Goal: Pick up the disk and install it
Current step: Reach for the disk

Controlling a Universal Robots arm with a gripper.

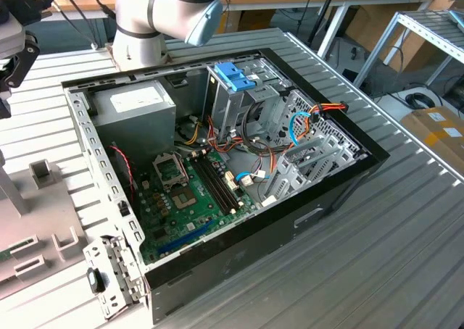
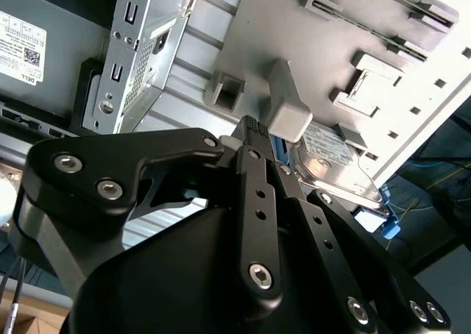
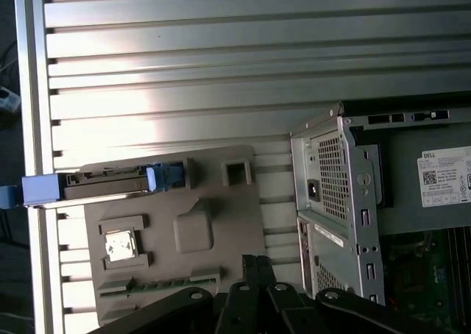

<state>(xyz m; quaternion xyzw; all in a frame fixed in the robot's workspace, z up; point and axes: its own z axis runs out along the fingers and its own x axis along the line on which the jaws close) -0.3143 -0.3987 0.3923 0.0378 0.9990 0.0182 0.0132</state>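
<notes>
Presently the gripper (image 3: pixel 255 260), fingers closed on nothing, hovers above the grey fixture plate (image 3: pixel 221 216). The disk (image 3: pixel 103 181) stands on edge in its slot, apart from the fingertips. In the exterior view, the plate sits at eight o'clock on the ribbed table (image 1: pixel 406 271), the open computer case (image 1: pixel 275 235) central.

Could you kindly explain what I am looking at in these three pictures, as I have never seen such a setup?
This is one robot arm beside an open computer case on a slatted metal table; the exterior view looks on from off the arm. Both wrist views ride on the arm and show its black gripper, shut and empty. It hangs above a grey holder plate, where the disk, silver with blue edging, stands on its edge, not yet picked up.
</notes>
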